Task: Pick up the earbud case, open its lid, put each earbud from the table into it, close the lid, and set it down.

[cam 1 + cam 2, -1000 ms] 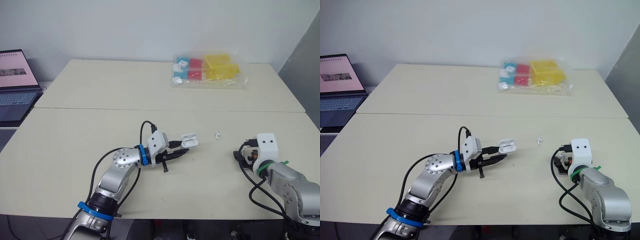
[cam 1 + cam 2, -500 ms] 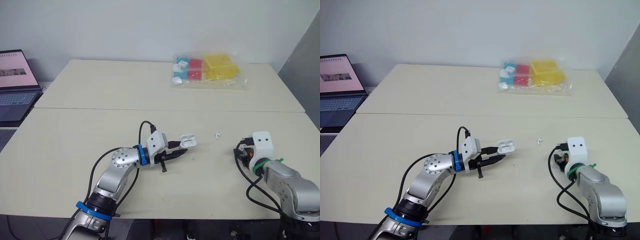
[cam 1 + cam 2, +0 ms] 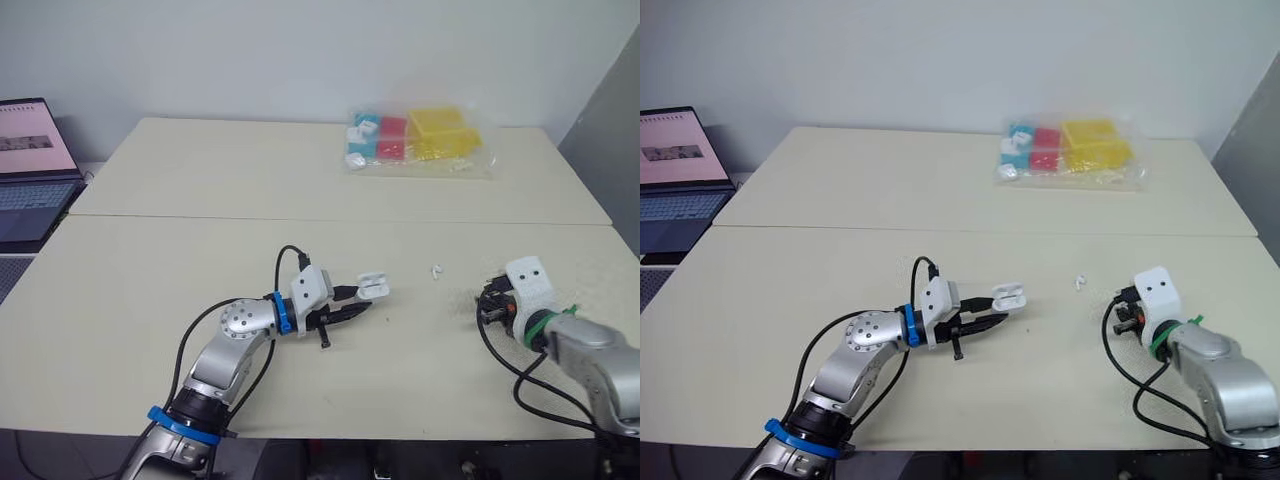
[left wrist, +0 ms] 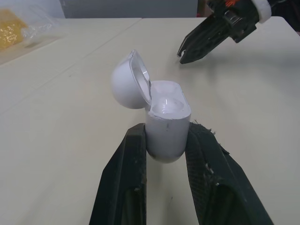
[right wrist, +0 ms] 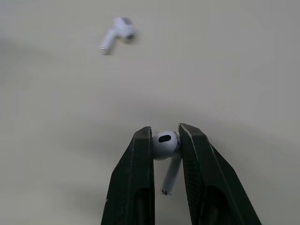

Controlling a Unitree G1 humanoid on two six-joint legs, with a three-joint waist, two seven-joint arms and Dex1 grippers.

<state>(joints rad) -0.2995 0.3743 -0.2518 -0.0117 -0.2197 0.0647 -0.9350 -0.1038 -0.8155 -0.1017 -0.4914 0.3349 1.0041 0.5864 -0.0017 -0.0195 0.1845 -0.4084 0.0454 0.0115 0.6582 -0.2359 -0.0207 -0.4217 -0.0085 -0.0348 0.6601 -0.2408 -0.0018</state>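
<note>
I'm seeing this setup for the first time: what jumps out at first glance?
At the front middle of the beige table, the left gripper clamps a white earbud case with its rounded lid flipped open. To its right, the right gripper pinches one small white earbud, while a second white earbud lies loose on the tabletop between them.

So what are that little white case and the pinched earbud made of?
Earbud case: likely hard plastic, smooth and slightly glossy; soft highlights show on its open lid. Held earbud: apparently the same glossy white plastic, with a dark oval vent.
</note>
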